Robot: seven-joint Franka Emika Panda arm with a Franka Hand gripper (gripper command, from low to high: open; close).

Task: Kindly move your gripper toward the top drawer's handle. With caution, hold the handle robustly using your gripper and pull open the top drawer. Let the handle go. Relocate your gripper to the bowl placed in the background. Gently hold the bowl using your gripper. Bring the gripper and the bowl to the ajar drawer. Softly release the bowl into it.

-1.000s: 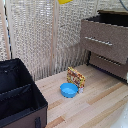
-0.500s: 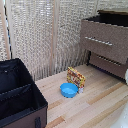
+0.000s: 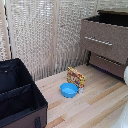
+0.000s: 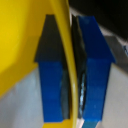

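In the wrist view my gripper [image 4: 70, 75] is shut on the thin rim of the yellow bowl [image 4: 20, 45]. One dark blue finger [image 4: 50, 80] is on each side of the rim. Neither the bowl nor the gripper shows in the exterior view. There, the brown dresser stands at the exterior view's right. Its top drawer [image 3: 102, 47] is pulled out, showing a dark open inside. The slim silver handle [image 3: 98, 41] runs across the drawer front.
A blue bowl [image 3: 69, 90] lies on the wooden table top beside a colourful box [image 3: 76, 77]. A black fabric box with dividers [image 3: 20, 100] fills the exterior view's lower left. A lower drawer [image 3: 107, 62] stays shut. A pale woven screen stands behind. Something white [image 3: 125, 75] shows at the right edge.
A yellow shape at the top edge of the exterior view one second ago is out of frame now. The drawer, blue bowl and boxes have not moved.
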